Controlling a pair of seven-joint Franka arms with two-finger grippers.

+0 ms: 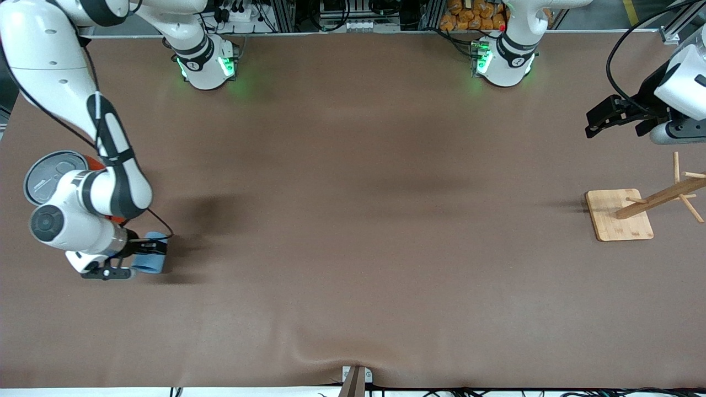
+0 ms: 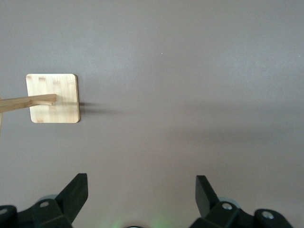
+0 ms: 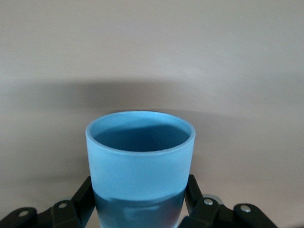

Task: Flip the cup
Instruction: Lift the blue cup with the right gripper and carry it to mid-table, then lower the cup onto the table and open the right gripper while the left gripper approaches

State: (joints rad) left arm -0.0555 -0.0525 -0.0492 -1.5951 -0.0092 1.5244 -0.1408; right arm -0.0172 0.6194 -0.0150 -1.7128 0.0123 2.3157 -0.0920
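- Table (image 1: 353, 231): broad flat surface under a brown matte cloth, spanning the whole front view.
- Right arm (image 1: 113, 165): white and black, bent low over its own end of the table.
- Left arm (image 1: 684, 82): white, held up at its own end of the table, waiting.
- Large orange can with a grey pull-tab lid (image 1: 52, 175): upright at the right arm's end of the table, partly hidden by that arm, farther from the front camera than the cup.
- Wooden peg stand with a square pale bamboo base (image 1: 618, 215): on the table at the left arm's end; also seen below the left wrist camera (image 2: 53, 98).
- Left gripper (image 1: 606, 117): black, in the air over bare cloth near the stand; fingers (image 2: 76, 192) spread apart, holding nothing.
- Right gripper (image 1: 144, 256): black, down by the cloth, pointing straight down; fingers (image 3: 85, 197) clamped against both sides of the cup.
- Small light-blue tapered plastic cup without handle (image 1: 151, 259): held in the right gripper, beside the can; the wrist view shows its open mouth (image 3: 140, 156) pointing away from the gripper.
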